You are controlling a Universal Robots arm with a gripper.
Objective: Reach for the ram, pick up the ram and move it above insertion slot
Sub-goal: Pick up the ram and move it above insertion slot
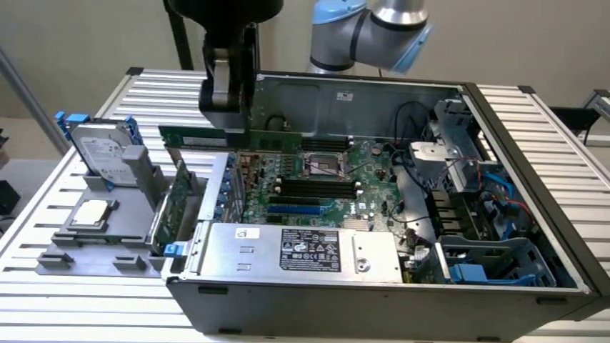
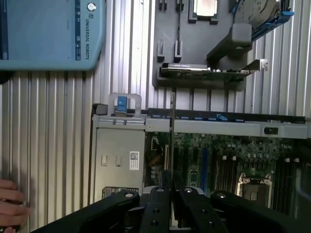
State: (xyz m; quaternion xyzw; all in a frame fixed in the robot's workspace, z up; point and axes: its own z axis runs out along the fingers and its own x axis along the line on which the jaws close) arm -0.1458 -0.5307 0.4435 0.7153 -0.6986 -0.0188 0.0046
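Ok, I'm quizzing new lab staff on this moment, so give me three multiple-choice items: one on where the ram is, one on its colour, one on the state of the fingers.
1. Where is the ram?
A. Lying on the grey tray outside the case
B. Held in the air over the open computer case
C. Seated in a black memory socket

2. What colour is the ram?
A. Green
B. Blue
C. Red

3. How do the fingers stand?
A. Wide open, holding nothing
B. Shut on the ram
C. Shut on a blue cable

Answers:
1 B: the stick hangs level above the case, clear of the board.
2 A: its board is green in the exterior view.
3 B: the wrist view shows the stick edge-on, clamped between the fingers.
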